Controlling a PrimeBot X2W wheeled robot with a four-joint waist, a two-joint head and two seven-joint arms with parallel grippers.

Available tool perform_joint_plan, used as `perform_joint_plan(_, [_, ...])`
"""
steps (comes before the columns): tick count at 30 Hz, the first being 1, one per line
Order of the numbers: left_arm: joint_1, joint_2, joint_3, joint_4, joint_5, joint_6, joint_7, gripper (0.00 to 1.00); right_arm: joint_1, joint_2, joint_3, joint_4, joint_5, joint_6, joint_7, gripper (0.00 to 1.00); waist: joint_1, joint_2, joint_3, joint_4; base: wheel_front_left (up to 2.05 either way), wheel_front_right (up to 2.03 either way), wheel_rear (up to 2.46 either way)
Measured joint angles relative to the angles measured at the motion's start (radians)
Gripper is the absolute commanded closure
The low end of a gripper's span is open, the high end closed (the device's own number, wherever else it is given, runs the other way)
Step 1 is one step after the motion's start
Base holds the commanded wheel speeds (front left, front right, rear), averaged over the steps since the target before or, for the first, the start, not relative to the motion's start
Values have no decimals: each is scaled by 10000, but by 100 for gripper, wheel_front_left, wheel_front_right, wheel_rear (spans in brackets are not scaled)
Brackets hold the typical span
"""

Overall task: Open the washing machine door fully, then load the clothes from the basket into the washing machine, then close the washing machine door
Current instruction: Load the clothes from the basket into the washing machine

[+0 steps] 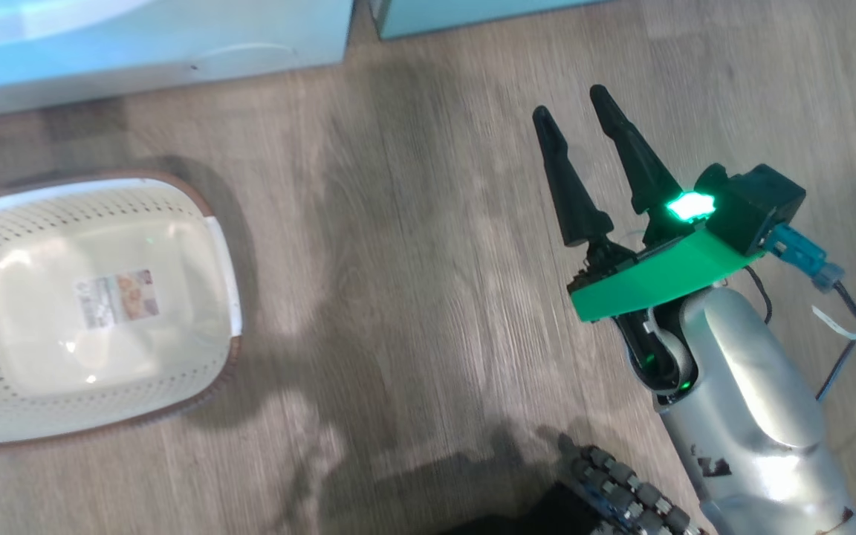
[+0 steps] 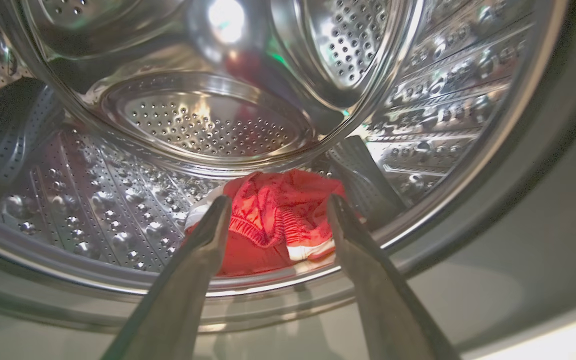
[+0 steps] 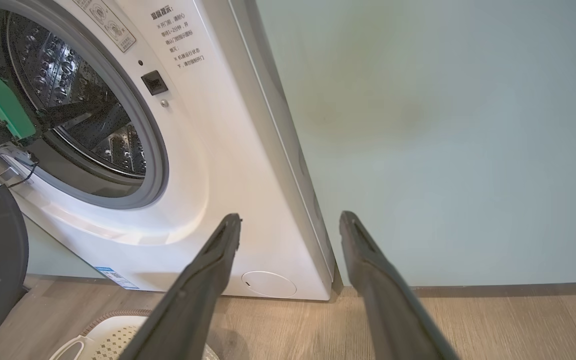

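- Left wrist view looks into the steel drum [image 2: 208,120] of the washing machine [image 3: 208,150]. The left gripper [image 2: 279,200] is spread wide and holds nothing.
- The clothes [image 2: 273,225], red with a bit of white, lie low in the drum near its front edge, just past that gripper.
- The basket [image 1: 138,215] sits on the floor [image 1: 413,260] with nothing in it, so loading looks done. Shutting the washing machine door looks like the job left.
- The right gripper [image 1: 571,102] is spread wide too, with nothing in it. It hangs above the floor, well apart from the basket.
- A finger could catch the soft cloth on the way out and drag it over the edge.
- Then the door could pinch the cloth and not shut.
- The arm could also bump the grey ring [image 3: 160,165] if it comes out crooked.
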Motion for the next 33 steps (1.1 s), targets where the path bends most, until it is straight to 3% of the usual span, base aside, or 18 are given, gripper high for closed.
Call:
perform_joint_plan(10, [2550, -59, -500, -1202, -1116, 0, -341, 0, 652, -4, -395, 221, -324, 0, 0, 0, 0, 0, -1222, 377, 0, 0, 0])
perform_joint_plan(20, [5620, -545, -533, -2527, -1814, 33, -619, 0, 1481, -6, -798, 485, -734, 0, 0, 0, 0, 0, -2745, 758, 0, 0, 0])
perform_joint_plan(27, [8104, -803, 420, -4830, -1260, 738, -631, 0, 2099, -27, -1118, 529, -1058, 0, 0, 0, -1, 0, -3922, 1070, 0, 0, 0])
perform_joint_plan(33, [10718, -1620, 1179, -6656, -405, 1294, -631, 0, 2620, -73, -1151, 543, -1127, 0, 0, 0, -1, 0, -4925, 1328, 0, 0, 0])
